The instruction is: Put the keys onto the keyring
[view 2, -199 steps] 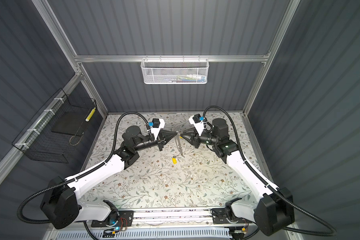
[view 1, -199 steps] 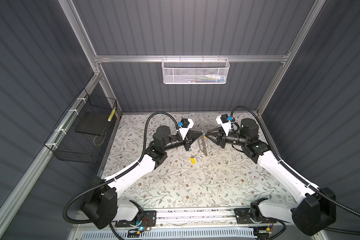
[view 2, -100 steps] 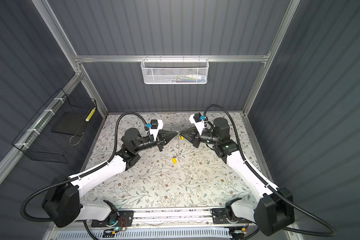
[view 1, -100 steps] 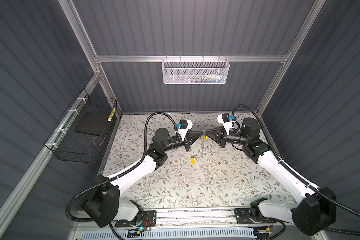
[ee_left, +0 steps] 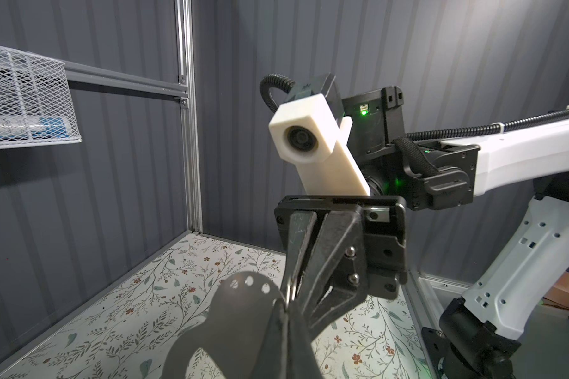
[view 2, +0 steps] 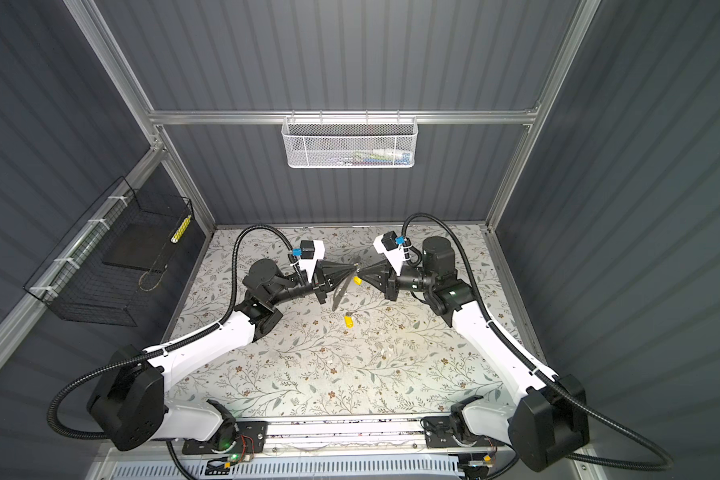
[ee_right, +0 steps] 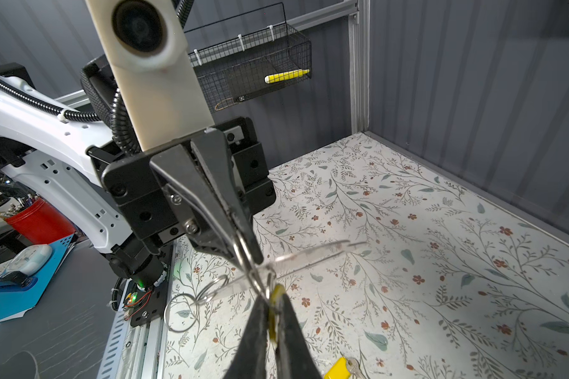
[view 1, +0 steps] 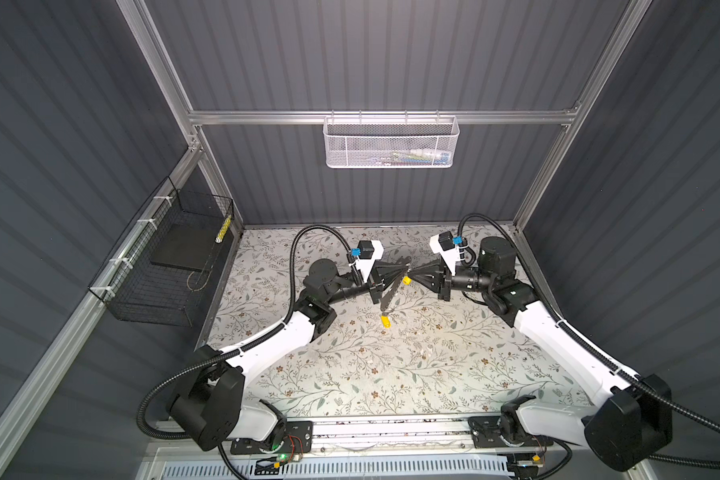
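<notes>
We see the biggest risk in the arms themselves. The left gripper [view 1: 405, 269] and the right gripper [view 1: 410, 275] meet almost tip to tip above the table [view 1: 391, 374]. Any further push inward could, we judge, press finger against finger and loosen both grips.

Next comes the keyring [view 1: 391, 289]. The left gripper is clamped on its upper end, so it hangs tilted in the air with its lower end free. A nudge may swing or twist it in the closed jaws and turn its opening away from the key.

The held key [view 1: 407, 281] has its yellow tag hanging below the right gripper's fingertips, just beside the keyring's top. It is small, so we think it could pivot or slip out and drop. The loose key [view 1: 386, 321] lies on the table below the keyring, apart from both grippers, and a falling part could knock it aside.

As for what we cannot make out, in both top views the meeting point is too small to show whether key and keyring touch. In the right wrist view the keyring shows only as a pale, blurred band seen edge-on. In the left wrist view the left gripper's fingers cover the contact and no yellow shows.

Thin wire rings [ee_right: 207, 290] dangle beside the tips. We cannot tell what they hang from, nor whether any is threaded on the keyring.
</notes>
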